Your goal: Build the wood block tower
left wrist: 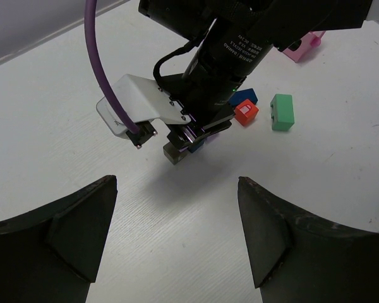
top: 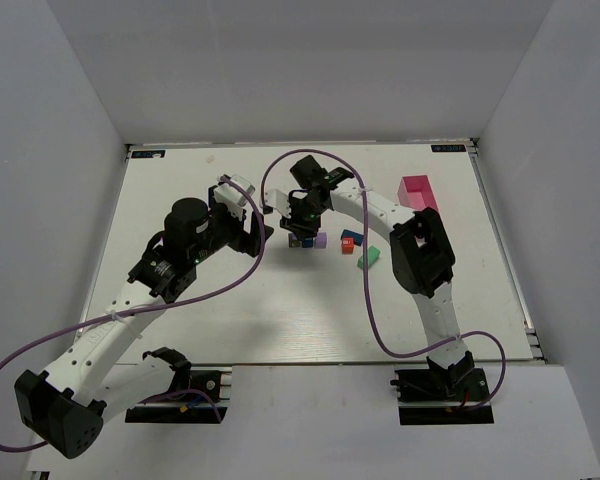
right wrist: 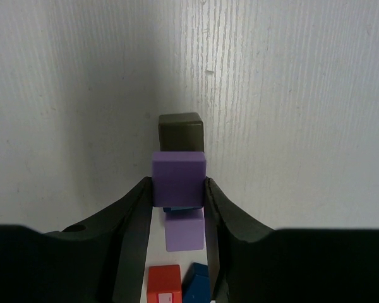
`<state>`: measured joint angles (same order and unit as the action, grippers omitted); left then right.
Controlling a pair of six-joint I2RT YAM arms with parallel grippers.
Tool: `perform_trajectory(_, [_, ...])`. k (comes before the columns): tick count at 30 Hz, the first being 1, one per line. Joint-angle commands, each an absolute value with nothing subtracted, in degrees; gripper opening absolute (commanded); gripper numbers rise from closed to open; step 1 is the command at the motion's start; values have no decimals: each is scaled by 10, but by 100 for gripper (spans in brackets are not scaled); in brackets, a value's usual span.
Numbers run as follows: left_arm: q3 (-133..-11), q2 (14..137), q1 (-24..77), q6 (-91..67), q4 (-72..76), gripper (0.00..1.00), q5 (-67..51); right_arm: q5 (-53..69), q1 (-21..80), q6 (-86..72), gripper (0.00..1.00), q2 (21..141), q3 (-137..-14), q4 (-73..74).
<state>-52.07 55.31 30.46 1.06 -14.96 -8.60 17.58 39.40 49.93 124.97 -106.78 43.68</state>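
Observation:
My right gripper (right wrist: 179, 184) is shut on a purple block (right wrist: 179, 170), held just above a blue block (right wrist: 180, 209). A dark grey block (right wrist: 181, 130) rests on the table just beyond them, and a second purple block (right wrist: 185, 231) lies nearer the wrist. A red block (right wrist: 163, 284) and another blue block (right wrist: 199, 284) lie closer still. In the top view the cluster sits mid-table, with a green block (top: 369, 258) to its right. My left gripper (left wrist: 177, 184) hangs open and empty, a short way left of the grey block (left wrist: 172, 153).
A pink tray (top: 418, 191) stands at the back right of the white table (top: 230, 300). The right arm's purple cable (top: 375, 320) loops over the table between the arms. Grey walls close in the back and sides.

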Motion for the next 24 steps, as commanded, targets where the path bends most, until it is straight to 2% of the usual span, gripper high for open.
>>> perform_trajectory(1, [-518, 541, 302, 14, -146, 87, -97, 170, 394, 519, 2, 1253, -1086, 450])
perform_trajectory(24, [-518, 541, 302, 14, -146, 87, -102, 151, 391, 525, 4, 1262, -1079, 448])
